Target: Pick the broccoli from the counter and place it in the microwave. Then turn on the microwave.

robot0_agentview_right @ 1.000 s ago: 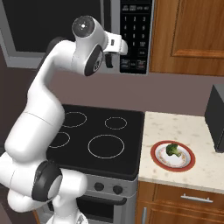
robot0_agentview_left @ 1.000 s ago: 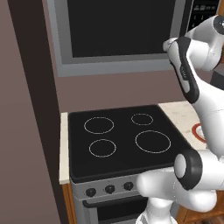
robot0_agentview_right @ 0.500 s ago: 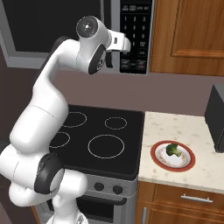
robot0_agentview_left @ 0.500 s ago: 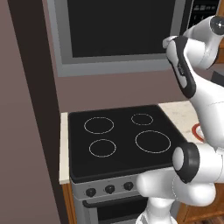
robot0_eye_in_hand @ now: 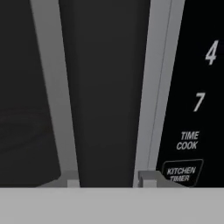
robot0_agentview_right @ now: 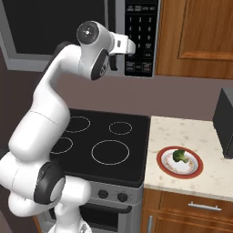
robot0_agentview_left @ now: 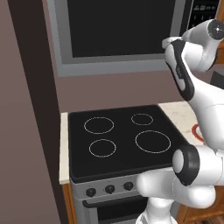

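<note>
The microwave (robot0_agentview_left: 118,26) hangs above the stove, its dark glass door closed. Its black vertical handle (robot0_eye_in_hand: 109,87) runs up the middle of the hand view, between grey frame strips. My gripper (robot0_eye_in_hand: 109,177) is open, one fingertip on each side of that handle, close against it. The black keypad (robot0_eye_in_hand: 197,100) lies just right of the handle. From the right base view my hand (robot0_agentview_right: 124,44) is up at the door's edge beside the keypad (robot0_agentview_right: 142,32). The broccoli (robot0_agentview_right: 180,155) rests on a red-rimmed plate (robot0_agentview_right: 193,170) on the beige counter (robot0_agentview_right: 182,134), far below the hand.
A black glass cooktop (robot0_agentview_right: 100,141) with white rings lies under the arm, with knobs (robot0_agentview_right: 113,195) on its front. A dark appliance (robot0_agentview_right: 225,123) stands at the counter's right end. A wooden wall cabinet (robot0_agentview_right: 195,36) hangs right of the microwave.
The upper arm has lifted and swung a little, and the hand has edged slightly closer to the microwave door. The broccoli and plate have not moved.
</note>
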Available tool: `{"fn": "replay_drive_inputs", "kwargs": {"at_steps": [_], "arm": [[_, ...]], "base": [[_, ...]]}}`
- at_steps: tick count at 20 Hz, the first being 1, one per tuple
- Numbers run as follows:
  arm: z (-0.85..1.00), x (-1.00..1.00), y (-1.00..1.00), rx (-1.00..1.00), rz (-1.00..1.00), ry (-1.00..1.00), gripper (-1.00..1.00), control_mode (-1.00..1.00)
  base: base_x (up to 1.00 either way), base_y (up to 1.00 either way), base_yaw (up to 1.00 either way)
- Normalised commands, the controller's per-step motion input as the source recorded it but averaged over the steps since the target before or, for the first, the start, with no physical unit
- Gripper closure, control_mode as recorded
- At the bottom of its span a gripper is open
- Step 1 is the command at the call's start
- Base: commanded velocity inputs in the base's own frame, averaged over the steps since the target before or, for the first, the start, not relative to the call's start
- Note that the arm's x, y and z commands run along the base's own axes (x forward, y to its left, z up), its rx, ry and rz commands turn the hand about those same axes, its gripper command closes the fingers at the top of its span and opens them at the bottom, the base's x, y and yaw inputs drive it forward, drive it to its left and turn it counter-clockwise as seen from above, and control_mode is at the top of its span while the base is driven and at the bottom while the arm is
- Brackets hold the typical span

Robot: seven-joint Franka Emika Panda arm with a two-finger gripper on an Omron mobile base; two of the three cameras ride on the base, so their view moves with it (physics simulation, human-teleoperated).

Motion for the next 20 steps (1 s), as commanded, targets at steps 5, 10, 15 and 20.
{"fn": "replay_drive_inputs", "kwargs": {"at_steps": [5,10,15,20], "arm": [[0.17,-0.33,0.26,0.00,0.00,-0.06,1.00,-1.00],[0.35,-0.59,0.24,0.00,0.00,-0.07,1.00,-1.00],[0.37,-0.93,0.10,0.00,-0.03,-0.09,1.00,-1.00],[0.33,-1.00,0.15,-0.01,-0.08,-0.02,1.00,-1.00]], "base": [[0.00,0.00,0.00],[0.00,0.00,0.00],[0.00,0.00,0.00],[0.00,0.00,0.00]]}}
